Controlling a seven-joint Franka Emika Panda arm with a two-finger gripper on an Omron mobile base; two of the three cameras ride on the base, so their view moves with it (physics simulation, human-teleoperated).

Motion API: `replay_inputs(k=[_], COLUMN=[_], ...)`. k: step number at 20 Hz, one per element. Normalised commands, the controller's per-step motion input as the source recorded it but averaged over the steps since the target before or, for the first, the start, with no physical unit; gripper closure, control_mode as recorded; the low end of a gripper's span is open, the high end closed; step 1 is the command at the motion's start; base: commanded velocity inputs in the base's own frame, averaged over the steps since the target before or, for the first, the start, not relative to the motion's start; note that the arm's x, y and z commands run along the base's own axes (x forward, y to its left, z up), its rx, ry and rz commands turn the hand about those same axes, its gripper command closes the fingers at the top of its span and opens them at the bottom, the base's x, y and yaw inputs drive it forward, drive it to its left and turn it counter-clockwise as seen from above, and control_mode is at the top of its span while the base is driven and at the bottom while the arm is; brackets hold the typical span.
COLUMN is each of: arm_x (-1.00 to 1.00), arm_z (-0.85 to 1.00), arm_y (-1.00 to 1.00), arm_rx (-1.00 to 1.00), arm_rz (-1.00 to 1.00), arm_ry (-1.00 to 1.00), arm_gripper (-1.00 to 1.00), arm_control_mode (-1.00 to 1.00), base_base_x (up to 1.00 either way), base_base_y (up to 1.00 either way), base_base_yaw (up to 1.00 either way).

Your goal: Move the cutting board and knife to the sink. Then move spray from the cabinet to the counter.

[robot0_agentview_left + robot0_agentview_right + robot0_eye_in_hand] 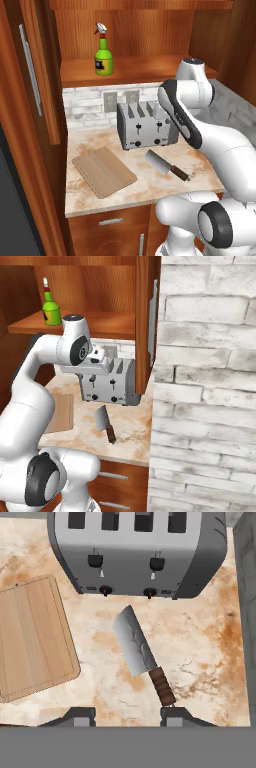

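Kitchen scene, seen from above and behind a white robot arm. On the beige mottled tabletop (150, 187) lie the cutting board (103, 171) and, well apart to its right, the knife (141, 653), both in front of a silver toaster (146, 125). The knife lies flat, its wide grey blade pointing toward the toaster and its short dark handle (162, 686) pointing back toward the robot. The hand (127, 716) hovers above the tabletop, looking down, with the handle just ahead of its two dark fingertips (172, 715). The fingers stand partly apart and hold nothing.

The knife looks stiff and thin, with a smooth blade that gives little to catch. The ridged handle is probably the safest place to pinch it, across its narrow width. The board looks rigid, flat and wide, so it would likely need gripping at an edge.

A green spray (103, 50) bottle stands upright on the open cabinet (135, 70) shelf above.
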Motion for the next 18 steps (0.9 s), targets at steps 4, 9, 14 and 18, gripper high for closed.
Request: replay_inputs(k=[4,9,14,18], arm_x=[-0.70,-0.99,-0.41,-0.13], arm_z=[0.01,-0.05,-0.33,-0.42], arm_y=[0.29,0.20,-0.08,-0.19], arm_rx=[-0.07,-0.03,0.00,0.00], arm_rz=[0.08,0.11,0.09,0.04], arm_ry=[-0.18,-0.10,0.03,0.00], arm_gripper=[-1.00,-1.00,-1.00,-1.00], arm_control_mode=[-1.00,-1.00,-1.00,-1.00], base_base_x=[0.00,0.00,0.00,0.00], base_base_y=[0.00,0.00,0.00,0.00], base_base_yaw=[0.00,0.00,0.00,0.00])
